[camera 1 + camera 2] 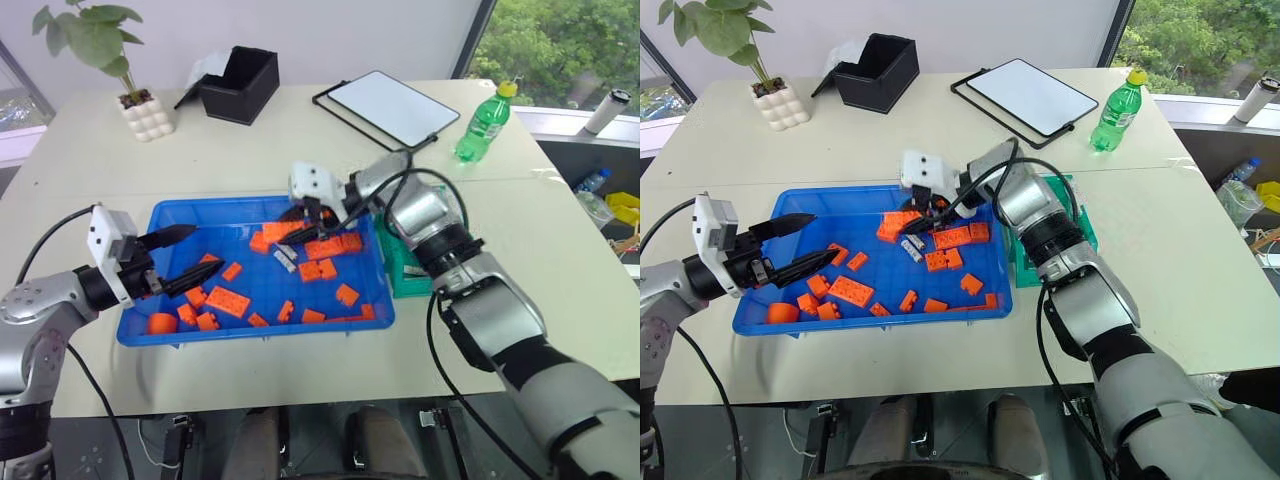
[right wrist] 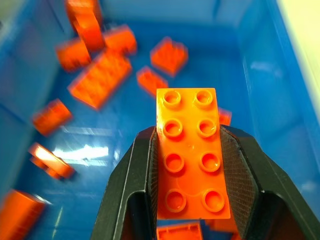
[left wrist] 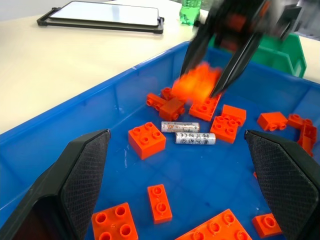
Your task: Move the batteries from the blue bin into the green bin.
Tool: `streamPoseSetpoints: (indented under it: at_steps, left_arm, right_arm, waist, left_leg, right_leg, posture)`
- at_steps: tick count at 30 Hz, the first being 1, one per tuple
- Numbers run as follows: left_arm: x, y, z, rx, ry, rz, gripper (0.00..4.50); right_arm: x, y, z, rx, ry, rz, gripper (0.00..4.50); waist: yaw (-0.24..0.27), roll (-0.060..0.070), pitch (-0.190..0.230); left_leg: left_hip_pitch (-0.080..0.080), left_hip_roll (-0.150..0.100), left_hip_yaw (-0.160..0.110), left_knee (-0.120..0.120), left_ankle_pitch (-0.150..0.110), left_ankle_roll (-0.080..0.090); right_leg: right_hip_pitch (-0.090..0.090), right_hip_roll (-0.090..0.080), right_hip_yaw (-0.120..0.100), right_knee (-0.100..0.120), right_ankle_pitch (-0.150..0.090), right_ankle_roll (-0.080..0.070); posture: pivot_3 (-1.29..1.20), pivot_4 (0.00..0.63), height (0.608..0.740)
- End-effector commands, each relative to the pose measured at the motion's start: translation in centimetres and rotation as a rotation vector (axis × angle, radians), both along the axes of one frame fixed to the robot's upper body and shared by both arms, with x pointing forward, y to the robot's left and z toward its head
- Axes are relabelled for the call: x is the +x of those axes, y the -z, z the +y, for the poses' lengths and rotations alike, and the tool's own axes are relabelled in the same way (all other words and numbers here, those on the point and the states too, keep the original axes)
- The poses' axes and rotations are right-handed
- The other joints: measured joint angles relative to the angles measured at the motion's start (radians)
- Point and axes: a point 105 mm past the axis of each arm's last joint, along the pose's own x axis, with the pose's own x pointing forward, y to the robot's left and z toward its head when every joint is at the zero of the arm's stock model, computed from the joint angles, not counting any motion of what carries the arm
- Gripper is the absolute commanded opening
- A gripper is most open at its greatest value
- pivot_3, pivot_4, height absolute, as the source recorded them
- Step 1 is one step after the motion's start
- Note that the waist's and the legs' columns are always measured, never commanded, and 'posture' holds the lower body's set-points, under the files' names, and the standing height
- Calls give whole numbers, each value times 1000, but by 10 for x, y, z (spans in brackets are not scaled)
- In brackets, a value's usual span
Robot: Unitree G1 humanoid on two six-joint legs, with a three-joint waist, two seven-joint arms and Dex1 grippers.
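Observation:
Two batteries [image 3: 187, 133] lie side by side on the floor of the blue bin [image 1: 165, 214], among several orange bricks. My right gripper [image 1: 303, 217] hangs over the bin's far middle, just above the batteries. It is shut on a long orange brick [image 2: 189, 150], which stands up between its fingers and is lifted off the floor. At the bin's left end my left gripper [image 1: 201, 251] is level and open, with nothing between its fingers [image 3: 82, 170]. The green bin [image 1: 404, 268] stands against the blue bin's right side, partly hidden by my right arm.
A black box [image 1: 240, 82] and a potted plant [image 1: 140, 105] stand at the back left. A white tablet in a black frame [image 1: 390, 108] and a green bottle [image 1: 484, 124] are at the back right. Loose orange bricks [image 1: 228, 300] cover much of the blue bin's floor.

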Motion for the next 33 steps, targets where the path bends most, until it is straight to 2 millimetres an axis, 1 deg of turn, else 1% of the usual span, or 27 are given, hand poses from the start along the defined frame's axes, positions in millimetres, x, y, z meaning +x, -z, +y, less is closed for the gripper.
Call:
streamPoseSetpoints:
  at_steps: [1,4,7,10,13,15,16,18,19,20,22,25,27,28,30,33]
  left_arm:
    - [0,-13,0,1,6,-59,4500]
    - [1,-13,-1,2,11,-59,4500]
    - [2,-13,-1,1,14,-57,4500]
    - [3,-12,-2,0,15,-55,4500]
    - [4,-12,-3,-2,16,-55,4500]
    - [4,-12,-3,-2,15,-55,4500]
    - [4,-12,-3,-2,14,-55,4500]
    - [4,-12,-2,-3,10,-55,4500]
    - [4,-12,-2,-4,9,-55,4500]
    - [4,-12,-2,-4,9,-54,4500]
    - [4,-11,-3,-6,10,-52,4500]
    - [2,-10,-3,0,21,-40,4500]
    - [0,-9,-4,9,34,-29,4500]
    - [0,-9,-4,15,41,-25,4500]
    - [-1,-8,-4,27,51,-18,4500]
    - [1,-10,-3,37,55,-24,4500]
  right_arm:
    - [-26,-3,1,30,-62,35,1385]
    - [-41,6,0,22,-79,74,1385]
    - [-52,16,0,20,-82,115,1385]
    - [-55,32,2,15,-65,141,1385]
    - [-59,37,5,19,-64,162,1385]
    - [-64,40,5,13,-75,184,2250]
    - [-65,41,5,9,-79,188,2567]
    - [-67,43,3,-5,-88,186,3462]
    - [-67,44,2,-8,-87,177,4092]
    - [-65,44,2,-7,-77,167,4465]
    - [-59,36,3,12,-48,145,4465]
    - [-39,14,7,61,54,121,4465]
    - [-28,4,10,81,118,124,4465]
    - [-26,2,12,89,142,142,4465]
    - [-23,4,15,90,174,184,4465]
    - [-25,15,18,61,188,214,4465]
  waist:
    - [1,0,0]
    - [2,0,0]
    - [1,0,0]
    - [0,0,0]
    - [0,0,0]
    - [1,0,0]
    - [1,0,0]
    - [1,0,0]
    - [1,0,0]
    - [1,0,0]
    - [2,0,0]
    - [-1,0,0]
    - [-1,0,0]
    - [-1,0,0]
    - [0,0,0]
    - [2,0,0]
  left_leg:
    - [0,0,0,0,0,0]
    - [0,0,0,0,0,0]
    - [0,0,0,0,0,1]
    - [0,0,0,0,0,1]
    - [0,0,0,0,0,1]
    - [0,0,0,0,0,1]
    - [0,0,0,0,0,1]
    - [0,0,0,0,0,1]
    - [0,0,0,0,0,1]
    - [0,0,0,0,0,1]
    - [0,0,0,0,0,1]
    - [0,0,0,0,0,1]
    - [0,0,0,0,0,0]
    - [0,0,0,0,0,0]
    - [0,0,0,0,0,0]
    - [0,-1,0,0,0,0]
  right_leg:
    - [0,0,0,0,0,0]
    - [0,-1,0,0,0,0]
    - [0,0,0,0,0,0]
    - [0,0,0,0,0,0]
    - [0,0,0,0,0,0]
    - [0,0,0,0,0,0]
    - [0,0,0,0,0,0]
    - [0,0,0,0,0,0]
    - [0,0,0,0,0,0]
    - [0,0,0,0,0,0]
    - [0,0,0,0,0,0]
    - [0,0,0,0,0,0]
    - [0,1,0,0,0,0]
    - [0,1,0,0,0,0]
    - [0,1,0,0,0,0]
    - [0,0,0,0,0,0]
  posture:
    - [0,150,740]
    - [0,150,740]
    - [0,150,740]
    - [0,150,740]
    - [0,150,740]
    - [0,150,740]
    - [0,150,740]
    - [0,150,740]
    - [0,150,740]
    - [0,150,740]
    - [0,150,740]
    - [0,150,740]
    - [0,150,740]
    - [0,150,740]
    - [0,150,740]
    - [0,150,740]
